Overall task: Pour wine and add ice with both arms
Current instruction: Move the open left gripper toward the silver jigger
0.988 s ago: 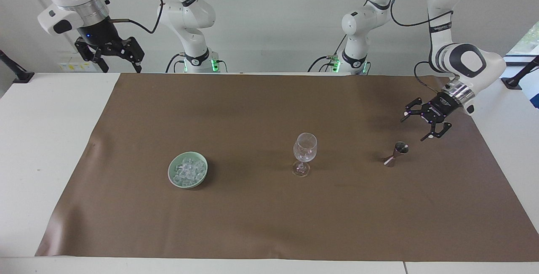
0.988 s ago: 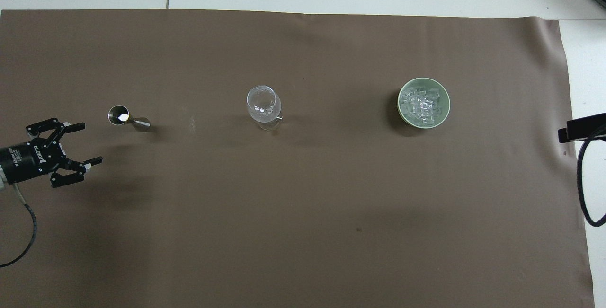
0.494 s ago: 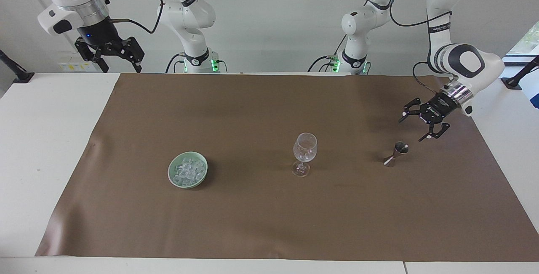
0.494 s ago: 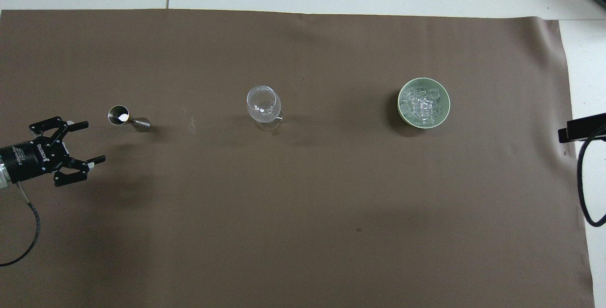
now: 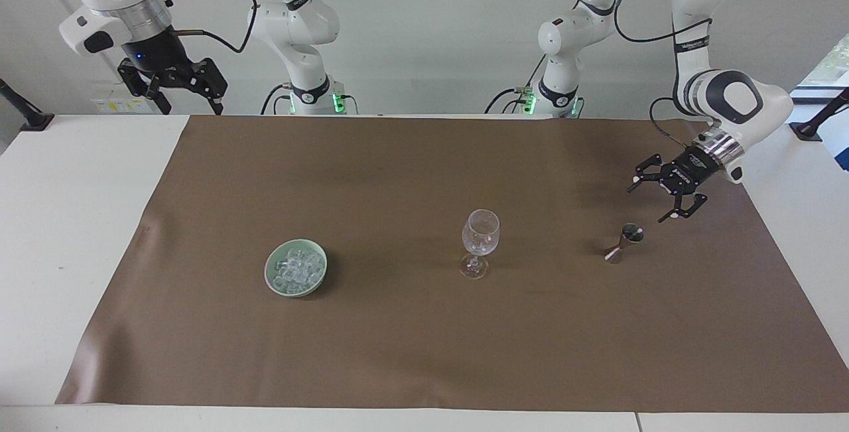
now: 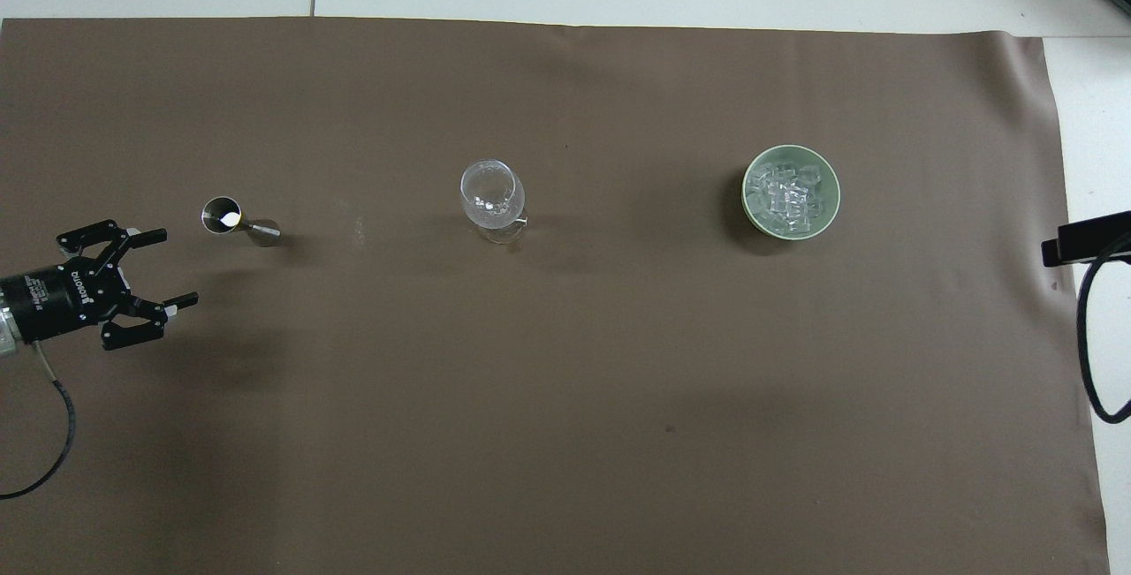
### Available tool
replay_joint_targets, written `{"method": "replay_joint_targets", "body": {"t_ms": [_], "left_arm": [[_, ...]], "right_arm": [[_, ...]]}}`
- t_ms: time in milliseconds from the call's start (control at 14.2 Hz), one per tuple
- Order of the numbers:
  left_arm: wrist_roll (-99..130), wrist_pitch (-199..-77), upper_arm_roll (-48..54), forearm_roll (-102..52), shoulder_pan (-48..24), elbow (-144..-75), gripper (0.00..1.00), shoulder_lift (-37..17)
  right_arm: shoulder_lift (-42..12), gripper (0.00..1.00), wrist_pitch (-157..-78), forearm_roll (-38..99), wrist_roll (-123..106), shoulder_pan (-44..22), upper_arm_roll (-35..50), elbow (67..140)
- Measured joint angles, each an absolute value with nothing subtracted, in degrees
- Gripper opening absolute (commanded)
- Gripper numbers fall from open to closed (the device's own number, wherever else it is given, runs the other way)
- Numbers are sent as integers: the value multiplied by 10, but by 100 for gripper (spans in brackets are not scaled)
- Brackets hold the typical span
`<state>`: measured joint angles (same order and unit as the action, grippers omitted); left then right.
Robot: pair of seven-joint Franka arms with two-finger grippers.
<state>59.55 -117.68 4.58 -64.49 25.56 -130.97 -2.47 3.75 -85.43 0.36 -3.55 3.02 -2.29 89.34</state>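
A clear stemmed wine glass (image 5: pixel 480 243) (image 6: pixel 491 200) stands upright mid-cloth. Toward the right arm's end, a pale green bowl (image 5: pixel 270 279) (image 6: pixel 834 204) holds the heap of ice (image 5: pixel 296 268) (image 6: pixel 788 195). Toward the left arm's end stands a small metal jigger (image 5: pixel 624 243) (image 6: pixel 231 220). No wine shows, and I cannot tell what the jigger holds. My left gripper (image 5: pixel 649 203) (image 6: pixel 179 266) hangs open and empty just above the cloth beside the jigger, pointing toward it without touching. My right gripper (image 5: pixel 192 108) waits open and empty, raised over the table's edge at the robots' end.
A brown cloth (image 5: pixel 411 352) (image 6: pixel 565 434) covers most of the white table (image 5: pixel 60 219). A black part of the right arm and its cable (image 6: pixel 1091 310) reach in at the cloth's edge near the bowl.
My left gripper has crept a little toward the jigger, still open. The right arm, glass, bowl and jigger have not moved.
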Motion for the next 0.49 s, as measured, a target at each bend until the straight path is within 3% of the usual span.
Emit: {"method": "replay_joint_targets", "body": {"t_ms": [494], "left_arm": [[542,-1170,53,-714,279,-1315,100,-73]], "right_arm": [[38,100,-854,4,-36,30,-23,893]]}}
